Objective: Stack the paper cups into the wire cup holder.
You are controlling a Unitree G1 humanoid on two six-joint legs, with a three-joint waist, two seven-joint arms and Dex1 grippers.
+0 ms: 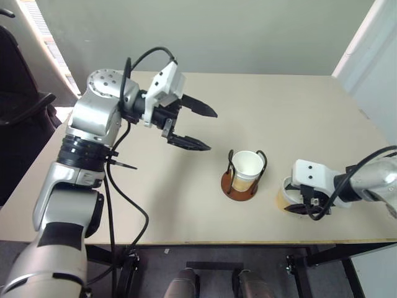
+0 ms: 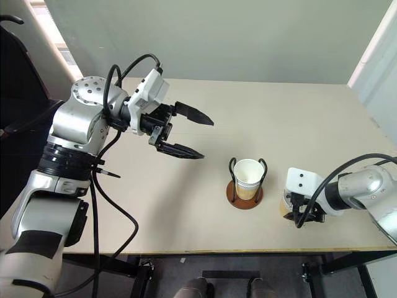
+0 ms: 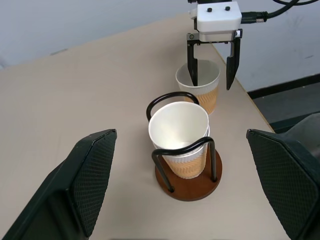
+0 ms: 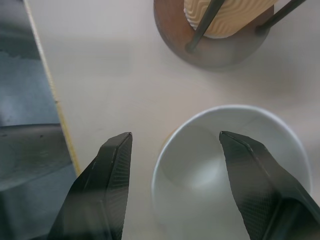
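Right fingers: the right gripper (image 3: pixel 212 70) points down over a loose paper cup (image 3: pixel 199 90); its black fingers (image 4: pixel 107 185) stand apart, one inside the white mouth and one outside the wall, the rim between them. Whether either pad touches the paper is hard to tell.
Left fingers: the left gripper (image 1: pixel 197 127) hangs in the air above the table (image 1: pixel 186 205), well to the holder's left, its two fingers spread wide with nothing between them.
Loose cup: upright near the table's front edge, just beside the holder's base on its right, tan ribbed wall, white inside.
Wire cup holder (image 1: pixel 239 185): reddish-brown disc with two black wire loops, on the table towards the front.
Stacked cups (image 3: pixel 180 135): upright between the loops; a second rim line shows just under the top rim.
Hidden: from the head views the right gripper's white housing covers most of the loose cup.
Writing: nothing readable on cups or holder.
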